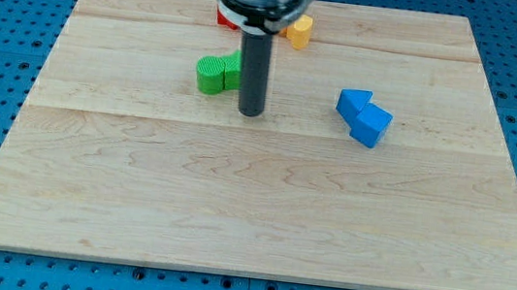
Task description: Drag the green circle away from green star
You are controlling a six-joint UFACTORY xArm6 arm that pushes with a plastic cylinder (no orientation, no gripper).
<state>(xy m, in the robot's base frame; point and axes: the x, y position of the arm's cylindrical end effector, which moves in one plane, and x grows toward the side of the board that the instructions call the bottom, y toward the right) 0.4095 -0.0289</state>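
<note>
green blocks (218, 73) just behind and left of my tip, blue blocks (364, 117) well right, bottom half open

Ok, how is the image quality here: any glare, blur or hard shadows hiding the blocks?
Camera view: even, soft light, no glare on the board; everything sharp; only faint shadows by the blue blocks and my tip. The rod itself hides part of the green blocks and the gripper above it part of the red one.
</note>
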